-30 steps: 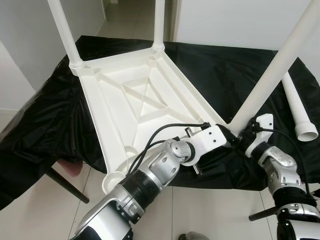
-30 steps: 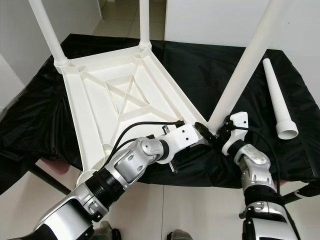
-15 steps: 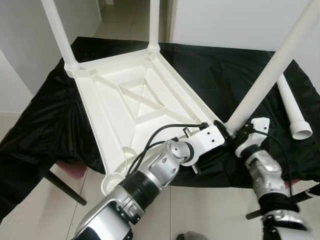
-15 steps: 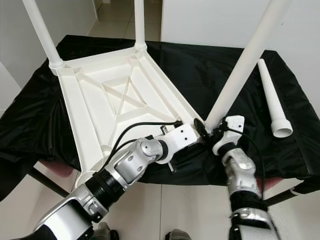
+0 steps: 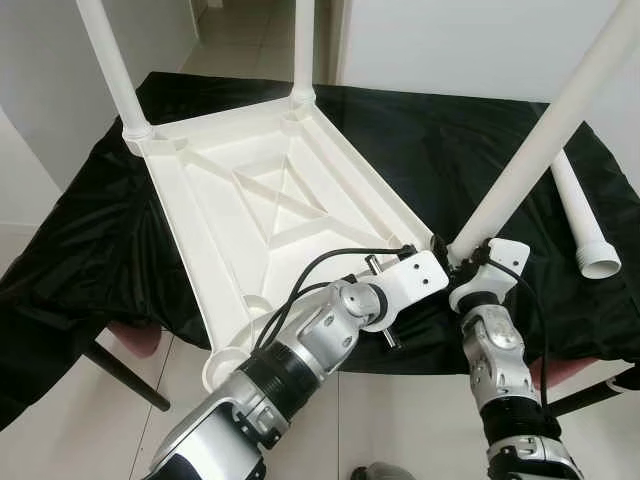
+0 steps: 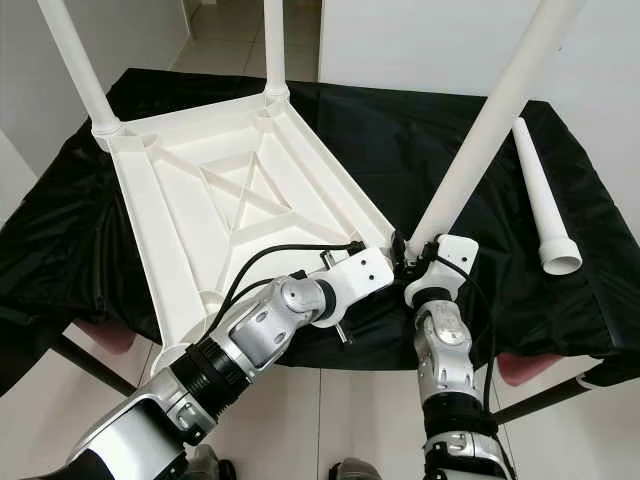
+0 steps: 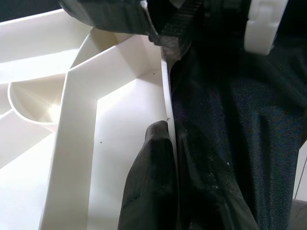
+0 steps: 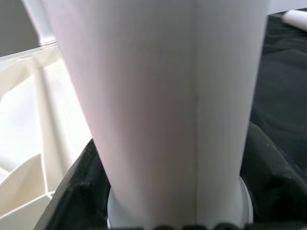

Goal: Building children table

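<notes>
Black plastic sheeting point(image 5: 120, 230) is spread over a raised work surface, with pale floor tiles and white walls seen around it. On the sheeting a white plastic children's table point(image 5: 270, 200) is laid upside down, its ribbed underside with a crossed brace facing up. Two white legs are fitted upright in the far corners: the far left leg point(image 5: 108, 60) and the far middle leg point(image 5: 304, 45). A third, the near right leg point(image 5: 545, 140), is stood tilted at the near right corner of the tabletop, leaning up and away to the right. The near left corner socket point(image 5: 225, 362) is seen open, hanging just past the sheeting's edge. A fourth, loose leg point(image 6: 543, 205) is laid flat on the sheeting well to the right, its flared open end toward the robot. The left gripper point(image 7: 172, 158) is placed at the table's near right edge, and its black fingers point(image 7: 151, 187) are pinched on the thin white rim, one on each side of it. The right gripper point(image 5: 462, 262) is set at the base of the near right leg, close beside the left gripper; in the right wrist view its dark fingers point(image 8: 79, 191) are seen on either side of the leg, clasping it just above the socket.
</notes>
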You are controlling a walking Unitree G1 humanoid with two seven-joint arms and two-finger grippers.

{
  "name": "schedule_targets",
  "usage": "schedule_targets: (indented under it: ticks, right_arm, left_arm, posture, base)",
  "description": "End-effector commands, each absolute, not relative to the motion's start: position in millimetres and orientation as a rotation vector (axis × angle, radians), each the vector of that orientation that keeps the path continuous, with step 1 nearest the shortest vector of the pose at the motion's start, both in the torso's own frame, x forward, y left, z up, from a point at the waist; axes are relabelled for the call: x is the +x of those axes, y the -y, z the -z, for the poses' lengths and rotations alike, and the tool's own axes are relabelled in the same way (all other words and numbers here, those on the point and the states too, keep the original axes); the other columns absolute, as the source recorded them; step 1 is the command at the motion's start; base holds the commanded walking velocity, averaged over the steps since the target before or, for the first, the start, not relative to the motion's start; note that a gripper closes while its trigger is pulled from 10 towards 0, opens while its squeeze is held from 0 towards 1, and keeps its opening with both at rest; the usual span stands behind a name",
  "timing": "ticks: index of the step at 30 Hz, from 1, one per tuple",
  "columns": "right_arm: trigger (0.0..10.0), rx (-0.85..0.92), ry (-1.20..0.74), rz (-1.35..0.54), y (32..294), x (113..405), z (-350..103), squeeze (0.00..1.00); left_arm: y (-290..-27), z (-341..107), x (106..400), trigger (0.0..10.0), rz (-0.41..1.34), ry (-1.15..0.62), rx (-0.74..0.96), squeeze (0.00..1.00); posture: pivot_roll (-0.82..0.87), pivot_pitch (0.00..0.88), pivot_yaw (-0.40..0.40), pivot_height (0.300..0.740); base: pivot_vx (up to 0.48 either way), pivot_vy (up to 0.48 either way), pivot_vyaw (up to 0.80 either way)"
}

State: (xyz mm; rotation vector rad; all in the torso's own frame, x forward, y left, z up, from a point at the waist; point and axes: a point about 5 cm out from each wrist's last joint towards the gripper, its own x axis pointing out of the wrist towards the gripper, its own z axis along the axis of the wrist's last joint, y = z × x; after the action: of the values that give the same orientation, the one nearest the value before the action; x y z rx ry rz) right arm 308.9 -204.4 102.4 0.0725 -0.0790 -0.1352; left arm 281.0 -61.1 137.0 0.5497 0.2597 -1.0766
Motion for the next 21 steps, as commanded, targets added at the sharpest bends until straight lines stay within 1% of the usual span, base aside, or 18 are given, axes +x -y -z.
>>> schedule_targets:
  ticks: [1,2,4,6,8,10,15,16,17,19,20,21]
  right_arm:
    - [0.0,0.083,-0.053,0.399,225.1,291.6,-76.2,0.0]
    - [0.0,0.083,-0.053,0.399,225.1,291.6,-76.2,0.0]
    - [0.0,0.085,-0.042,0.521,223.3,285.8,-78.4,0.0]
    - [0.0,0.081,-0.041,0.551,220.5,283.9,-79.5,0.0]
    - [0.0,0.073,-0.039,0.561,215.0,282.6,-80.5,0.0]
    - [0.0,0.072,-0.042,0.562,214.9,282.6,-80.6,0.0]
    - [0.0,0.047,-0.053,0.578,220.6,281.3,-80.8,0.0]
    - [2.1,0.035,-0.056,0.579,220.9,281.2,-81.3,0.0]
    - [10.0,0.028,-0.058,0.58,220.8,281.2,-81.6,0.0]
    - [10.0,0.027,-0.058,0.578,220.6,281.4,-81.8,0.0]
    - [10.0,0.028,-0.051,0.571,221.0,282.0,-83.0,0.37]
    - [10.0,0.029,-0.046,0.567,221.2,282.4,-83.8,0.37]
  left_arm:
    - [74.5,-147.4,271.9,10.0,1.128,-0.197,0.546,0.0]
    - [74.5,-147.4,271.9,10.0,1.128,-0.197,0.546,0.0]
    - [74.3,-147.1,271.5,10.0,1.127,-0.198,0.545,0.0]
    - [74.2,-146.9,271.3,10.0,1.127,-0.198,0.545,0.0]
    - [74.0,-146.5,271.2,10.0,1.126,-0.199,0.544,0.0]
    - [74.1,-146.4,271.2,10.0,1.127,-0.2,0.545,0.0]
    - [74.6,-146.3,271.3,10.0,1.13,-0.197,0.55,0.0]
    - [74.7,-146.3,271.4,10.0,1.131,-0.196,0.551,0.0]
    - [74.8,-146.2,271.4,10.0,1.131,-0.195,0.552,0.0]
    - [74.8,-146.2,271.5,10.0,1.131,-0.195,0.551,0.0]
    - [74.9,-146.2,271.5,10.0,1.131,-0.195,0.551,0.0]
    - [74.9,-146.2,271.5,10.0,1.131,-0.195,0.551,0.0]
  posture:
    - [-0.01,0.029,0.001,0.74]
    - [-0.01,0.029,0.001,0.74]
    - [0.0,0.028,-0.004,0.74]
    - [-0.01,0.026,-0.004,0.74]
    - [-0.01,0.026,-0.004,0.74]
    - [-0.01,0.024,-0.004,0.74]
    - [-0.01,0.023,-0.003,0.74]
    - [-0.01,0.019,-0.004,0.74]
    - [-0.01,0.019,-0.004,0.74]
    - [-0.01,0.019,-0.004,0.74]
    - [-0.01,0.017,-0.004,0.74]
    - [-0.01,0.017,-0.004,0.74]
  base:
    - [0.0,0.0,0.0]
    - [0.0,0.0,0.0]
    - [0.0,0.0,0.0]
    - [0.0,0.0,0.0]
    - [0.0,0.0,0.0]
    - [0.0,0.0,0.0]
    - [0.0,0.0,0.0]
    - [0.0,0.0,0.0]
    - [0.0,0.0,0.0]
    - [0.0,0.0,0.0]
    - [0.0,0.0,0.0]
    - [0.0,0.0,0.0]
